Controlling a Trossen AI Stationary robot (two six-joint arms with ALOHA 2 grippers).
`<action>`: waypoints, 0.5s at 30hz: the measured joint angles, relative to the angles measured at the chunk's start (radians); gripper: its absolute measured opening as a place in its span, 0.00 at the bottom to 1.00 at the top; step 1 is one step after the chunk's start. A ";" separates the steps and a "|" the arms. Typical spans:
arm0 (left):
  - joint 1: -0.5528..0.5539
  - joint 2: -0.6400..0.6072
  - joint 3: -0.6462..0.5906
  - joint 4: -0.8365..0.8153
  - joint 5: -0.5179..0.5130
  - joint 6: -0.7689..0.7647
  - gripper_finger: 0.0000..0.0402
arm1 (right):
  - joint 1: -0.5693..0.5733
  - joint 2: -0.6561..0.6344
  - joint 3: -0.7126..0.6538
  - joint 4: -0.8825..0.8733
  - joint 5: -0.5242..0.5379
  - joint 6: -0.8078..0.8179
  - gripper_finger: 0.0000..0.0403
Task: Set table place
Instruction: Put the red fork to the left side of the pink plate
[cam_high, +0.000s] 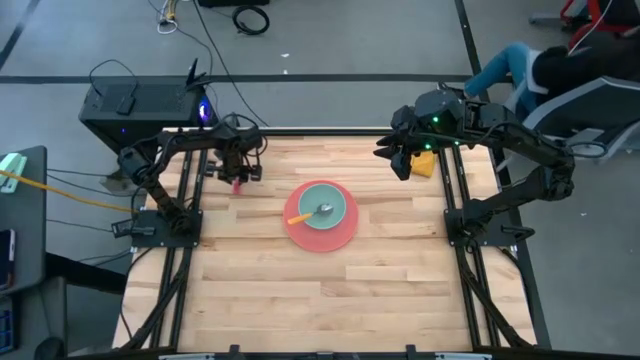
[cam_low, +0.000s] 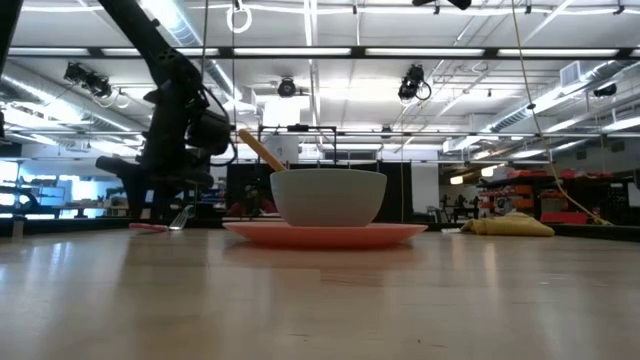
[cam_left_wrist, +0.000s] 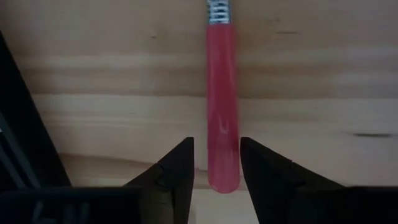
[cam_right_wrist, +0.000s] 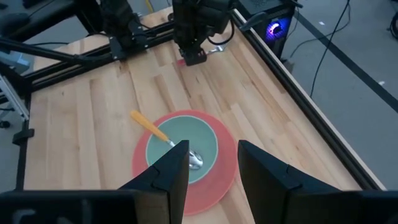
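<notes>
The pink plate (cam_high: 340, 238) lies at the table's middle with the pale-teal bowl (cam_high: 336, 198) on it. The orange-handled spoon (cam_high: 300, 216) lies in the bowl, its handle leaning on the rim toward the left. The red-handled fork (cam_left_wrist: 222, 112) lies flat on the table at the far left. My left gripper (cam_left_wrist: 217, 168) is down at the fork, open, with a finger on each side of the handle's free end. My right gripper (cam_right_wrist: 213, 165) is open and empty, held high over the table's far right (cam_high: 400, 163). My left gripper has one finger (cam_left_wrist: 261, 171) close against the side of the fork's red handle near its free end (cam_left_wrist: 233, 177); I cannot tell whether it touches. The fingers point down and lie across the handle. The fork lies flat on the table.
A yellow thing (cam_high: 426, 165) lies at the table's far right edge. A black box (cam_high: 140, 105) stands beyond the far left corner. A person sits beyond the far right corner (cam_high: 560, 70). Bare wood lies between the plate and the near edge (cam_high: 320, 300).
</notes>
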 joint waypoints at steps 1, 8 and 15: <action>0.002 0.000 0.000 -0.001 0.000 0.000 0.36 | 0.000 0.000 0.000 0.001 0.000 0.000 0.36; 0.005 0.005 0.000 0.025 0.037 0.001 0.37 | 0.000 0.000 0.000 0.003 0.000 0.000 0.36; 0.005 0.035 0.000 0.058 0.030 -0.001 0.35 | 0.000 0.000 0.000 0.004 0.000 0.000 0.36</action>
